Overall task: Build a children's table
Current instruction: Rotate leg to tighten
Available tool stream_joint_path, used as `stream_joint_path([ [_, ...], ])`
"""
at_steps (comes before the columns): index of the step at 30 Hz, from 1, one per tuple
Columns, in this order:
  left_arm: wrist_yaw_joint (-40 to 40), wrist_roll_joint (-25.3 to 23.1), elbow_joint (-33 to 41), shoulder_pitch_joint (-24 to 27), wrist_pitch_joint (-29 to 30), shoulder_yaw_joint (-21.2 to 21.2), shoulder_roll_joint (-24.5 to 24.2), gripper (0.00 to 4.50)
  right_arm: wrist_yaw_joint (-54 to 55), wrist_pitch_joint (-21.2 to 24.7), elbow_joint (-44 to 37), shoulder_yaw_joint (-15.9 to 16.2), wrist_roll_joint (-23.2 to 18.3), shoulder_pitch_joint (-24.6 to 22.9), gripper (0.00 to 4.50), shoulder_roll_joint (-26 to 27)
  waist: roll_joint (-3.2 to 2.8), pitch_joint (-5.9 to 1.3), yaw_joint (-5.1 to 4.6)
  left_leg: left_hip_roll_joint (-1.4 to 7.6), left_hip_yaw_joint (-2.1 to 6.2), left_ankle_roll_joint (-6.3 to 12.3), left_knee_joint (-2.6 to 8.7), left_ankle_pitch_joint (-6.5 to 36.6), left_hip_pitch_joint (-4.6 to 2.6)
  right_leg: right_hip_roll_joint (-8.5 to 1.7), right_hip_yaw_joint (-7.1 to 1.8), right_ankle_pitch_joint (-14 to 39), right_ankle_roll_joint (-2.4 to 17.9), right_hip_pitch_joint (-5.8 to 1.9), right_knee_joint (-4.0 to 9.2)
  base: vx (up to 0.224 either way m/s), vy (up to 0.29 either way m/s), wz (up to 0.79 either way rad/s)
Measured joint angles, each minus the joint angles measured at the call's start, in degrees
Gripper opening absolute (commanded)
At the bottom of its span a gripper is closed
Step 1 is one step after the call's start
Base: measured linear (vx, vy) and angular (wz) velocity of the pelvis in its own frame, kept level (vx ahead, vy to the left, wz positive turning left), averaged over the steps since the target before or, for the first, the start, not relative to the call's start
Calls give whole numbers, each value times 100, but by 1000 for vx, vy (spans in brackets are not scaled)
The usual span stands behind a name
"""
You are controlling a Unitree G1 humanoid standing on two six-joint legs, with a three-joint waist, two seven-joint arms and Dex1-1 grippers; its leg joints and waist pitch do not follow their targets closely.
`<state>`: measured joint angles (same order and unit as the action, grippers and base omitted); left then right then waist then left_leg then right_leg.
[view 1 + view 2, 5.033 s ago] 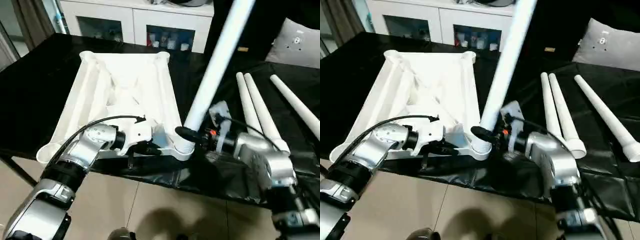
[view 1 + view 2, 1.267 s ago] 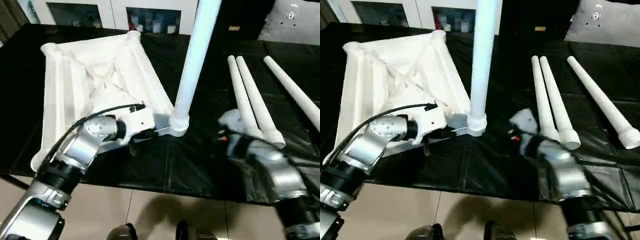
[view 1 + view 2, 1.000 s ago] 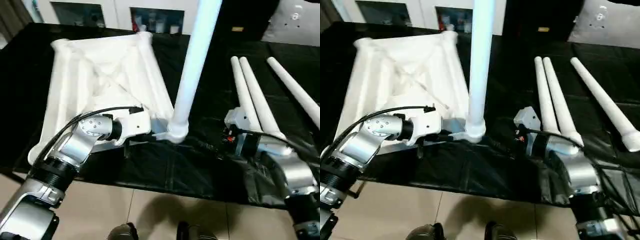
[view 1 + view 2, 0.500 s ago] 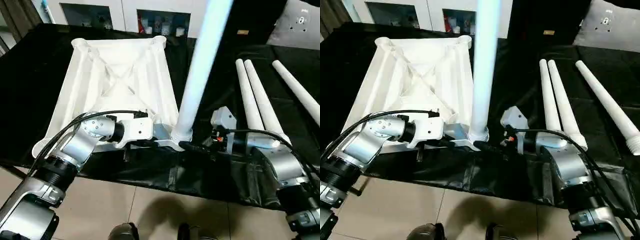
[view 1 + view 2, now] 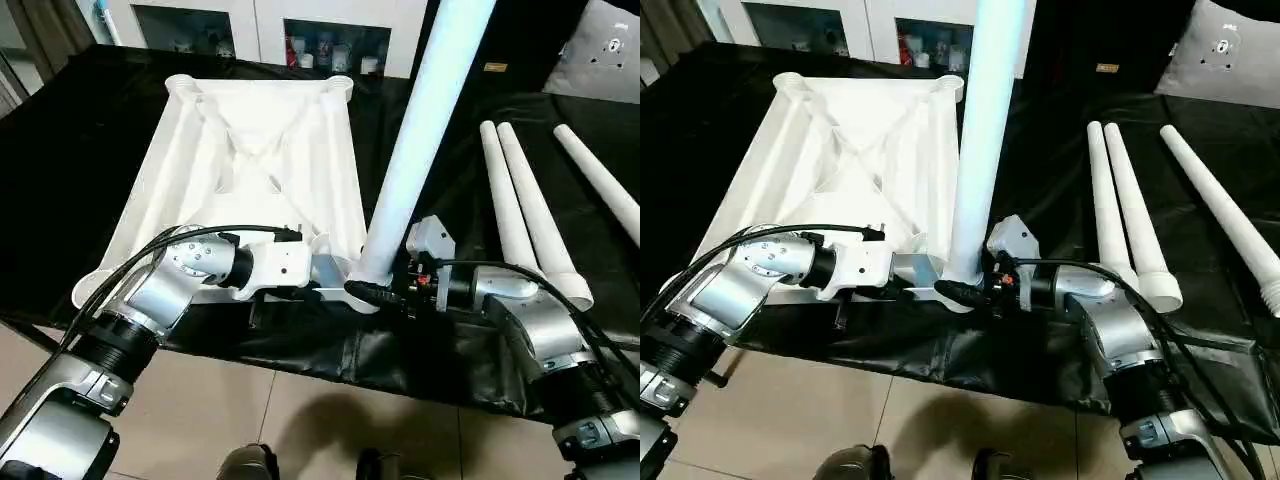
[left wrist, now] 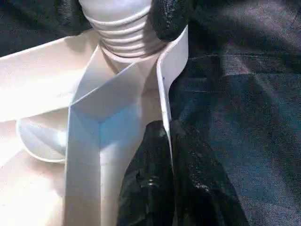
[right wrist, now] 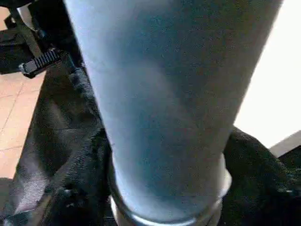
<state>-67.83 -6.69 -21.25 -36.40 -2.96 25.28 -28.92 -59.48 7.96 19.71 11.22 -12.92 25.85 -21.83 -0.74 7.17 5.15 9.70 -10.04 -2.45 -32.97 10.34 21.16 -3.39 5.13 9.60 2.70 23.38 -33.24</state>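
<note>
White table top [image 5: 250,160], white legs [image 5: 525,215], black cover [image 5: 60,170]

smooth white plastic table top [image 5: 250,160], perhaps glossy black sheeting [image 5: 90,150] beneath.

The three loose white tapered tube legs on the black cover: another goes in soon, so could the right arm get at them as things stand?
Probably yes. The three loose white tapered tube legs lie uncovered beside the right arm, nothing on them. But the right tool is at the base of the upright white leg and must leave it first.

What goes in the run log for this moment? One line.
left gripper: shut on tabletop rim | right gripper: around upright leg base | three spare legs: lying
</note>
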Motion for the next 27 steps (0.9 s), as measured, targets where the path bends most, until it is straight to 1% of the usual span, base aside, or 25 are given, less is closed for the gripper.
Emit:
stream_joint_path([
  [1, 0, 0, 0, 0, 0, -1, 0, 0, -9, 4, 0, 0, 0, -1, 303, 0, 0, 0, 0, 0, 0, 0, 0, 0, 0, 0, 0, 0, 0, 0, 0, 0, 0, 0],
  [4, -2, 5, -2, 2, 0, -2, 2, 0, -38, 30, -6, -3, -6, -6, 283, 1, 0, 0, 1, 1, 0, 0, 0, 0, 0, 0, 1, 0, 0, 0, -1, 0, 0, 0],
  [7, -44, 89, 3, 46, 75, -51, 22, 0, 5, 194, -165, -48, -48, -115, 275, 17, -4, -3, 4, 1, 0, 1, 0, 1, -1, 0, 2, 1, 0, -1, 0, 0, 0, 0],
  [10, -44, 183, 40, 122, 329, -162, 76, 0, 222, 405, -388, -87, -49, -241, 275, 88, -14, -9, -3, 2, 0, 1, 0, 1, -4, 0, 2, 0, 0, -4, -1, 0, 0, 0],
  [13, 119, 200, 145, 215, 612, -281, 181, 0, 570, 557, -518, -143, -35, -351, 274, 284, -20, -13, -16, 2, 0, -11, -1, 6, -23, 0, 3, -3, 5, -23, -1, 0, 0, 0],
  [15, 535, 175, 179, 302, 1014, -432, 402, 0, 1190, 700, -470, -319, 40, -378, 274, 631, -21, -14, -45, 3, 0, -34, -6, 15, -47, 0, 3, -9, 11, -41, -1, 0, 0, 0],
  [17, 1035, 122, 204, 344, 1444, -556, 725, 0, 1909, 747, -310, -555, 141, -324, 274, 984, -21, -14, -115, 2, -2, -38, -12, 13, -66, -1, 3, -3, -3, -56, 4, 0, 0, 0],
  [19, 1488, 64, 275, 422, 1797, -634, 1065, 0, 2489, 759, -89, -712, 214, -173, 274, 1220, -21, -14, -201, 2, -2, -38, -17, 13, -72, -2, 3, -3, -5, -63, 9, 0, 0, 0],
  [20, 1821, 15, 291, 444, 2007, -681, 1328, 0, 2877, 744, 87, -825, 267, -50, 274, 1357, -19, -14, -237, 2, -2, -38, -20, 12, -72, -3, 4, -3, -5, -63, 13, 0, 0, 0],
  [21, 2102, -17, 286, 451, 2155, -709, 1552, 0, 3163, 721, 237, -909, 308, 61, 274, 1442, -18, -14, -256, 2, -2, -37, -23, 12, -69, -3, 5, -3, -5, -62, 14, 0, 0, 0],
  [22, 2441, -61, 278, 455, 2307, -739, 1810, 0, 3461, 703, 392, -1001, 339, 179, 274, 1510, -17, -14, -273, 2, -2, -37, -25, 12, -64, -3, 5, -3, -5, -59, 16, 0, 0, 0],
  [24, 2824, -175, 274, 443, 2484, -735, 2123, 0, 3781, 702, 562, -1099, 382, 320, 274, 1575, -19, -15, -277, 1, -2, -36, -26, 12, -62, -4, 5, -6, -6, -61, 15, 0, 0, 0],
  [27, 3003, -219, 276, 432, 2518, -693, 2196, 0, 3908, 691, 568, -1123, 452, 342, 274, 1614, -27, -20, -261, 5, 0, -37, -13, 12, -63, -3, 13, -17, -19, -59, 13, 0, 0, 0],
])
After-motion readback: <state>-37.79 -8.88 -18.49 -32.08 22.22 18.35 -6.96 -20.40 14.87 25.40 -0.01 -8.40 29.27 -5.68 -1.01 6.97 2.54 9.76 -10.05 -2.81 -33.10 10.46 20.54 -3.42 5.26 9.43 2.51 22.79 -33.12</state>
